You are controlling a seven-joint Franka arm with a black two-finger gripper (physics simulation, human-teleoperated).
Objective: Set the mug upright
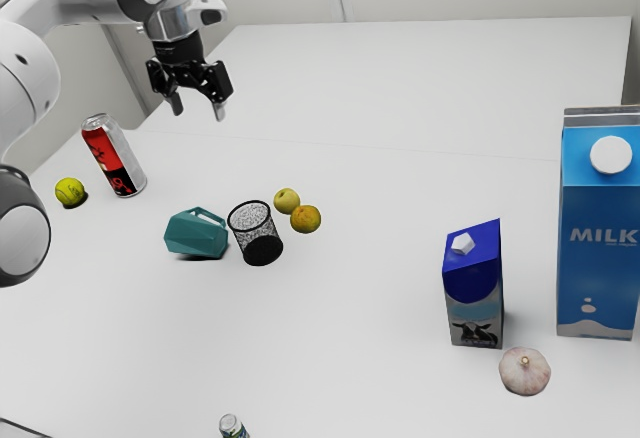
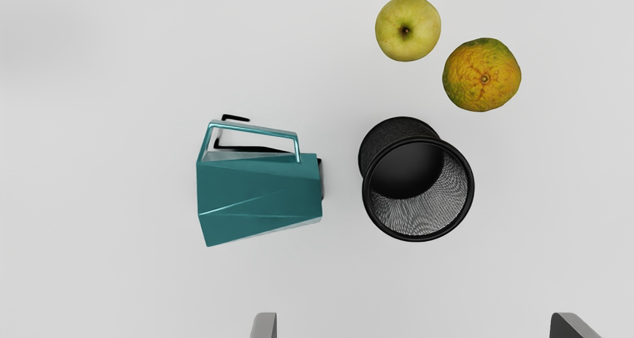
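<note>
Likely at the approach step: gripper is above the table, fingers apart and empty; next move calls for lining up over the mug and lowering for a side-to-side grip. Mug is teal, faceted, lying on its side beside the black mesh cup.

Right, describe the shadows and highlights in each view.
Exterior view: bright, fairly even light, with narrow dark shadows under the mug and the tennis ball. Wrist view: thin dark shadow lines beside the mug's handle, pale sheen along that handle, wavy patterning in the mesh cup.
</note>
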